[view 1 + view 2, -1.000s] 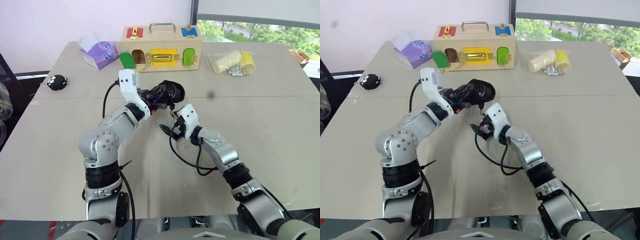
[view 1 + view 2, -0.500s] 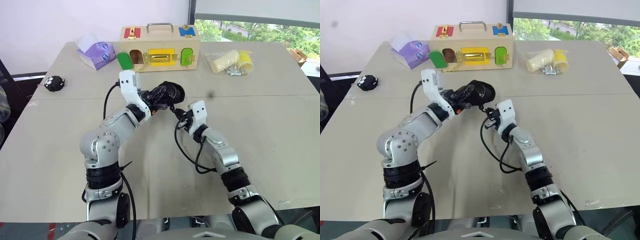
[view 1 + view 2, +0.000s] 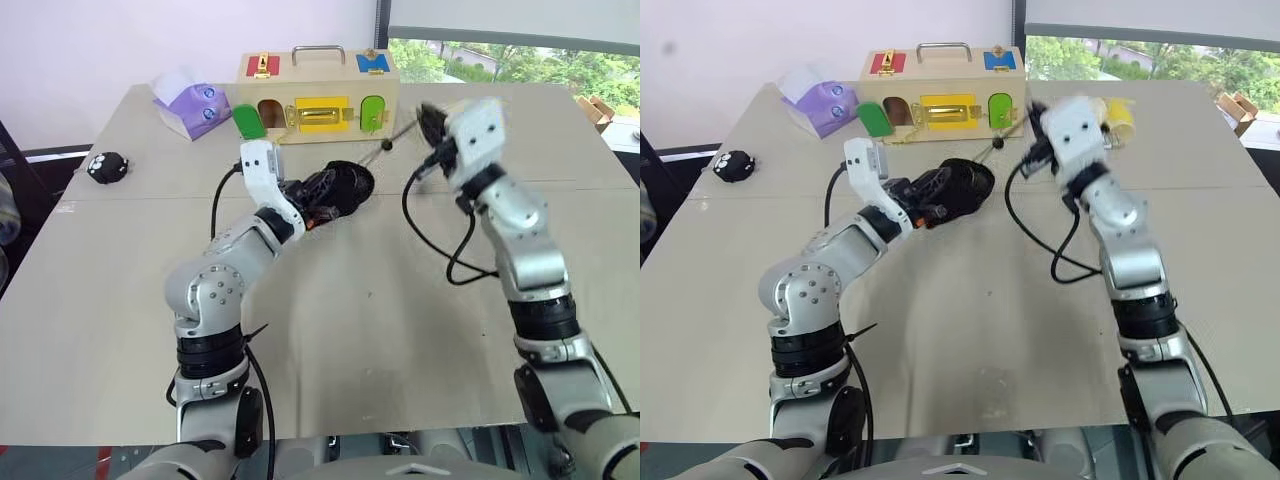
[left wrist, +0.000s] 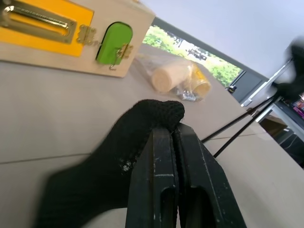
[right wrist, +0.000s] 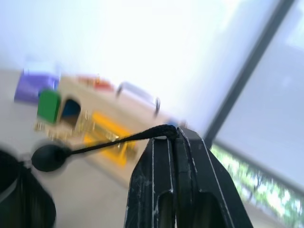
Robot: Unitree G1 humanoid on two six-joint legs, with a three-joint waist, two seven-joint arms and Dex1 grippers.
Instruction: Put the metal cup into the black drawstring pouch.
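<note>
The black drawstring pouch (image 3: 347, 184) hangs bunched just above the table's middle, with my left gripper (image 4: 172, 130) shut on its fabric. A thin drawstring cord (image 3: 393, 141) runs taut from the pouch up and to the right. It ends at my right gripper (image 5: 175, 133), which is shut on the cord's end and raised high in front of the wooden box. In the head views that gripper (image 3: 428, 122) sits above and right of the pouch. The metal cup is hidden.
A wooden latch box (image 3: 318, 90) with coloured doors stands at the back of the table (image 3: 330, 320). A purple tissue box (image 3: 190, 105) is to its left. A small black fuzzy ball (image 3: 106, 166) lies at the far left. A bag of yellow items (image 3: 1118, 110) lies at the back right.
My right gripper shut on the drawstring cord, then rose and swung right, pulling the cord taut. My left gripper stayed put, holding the pouch.
</note>
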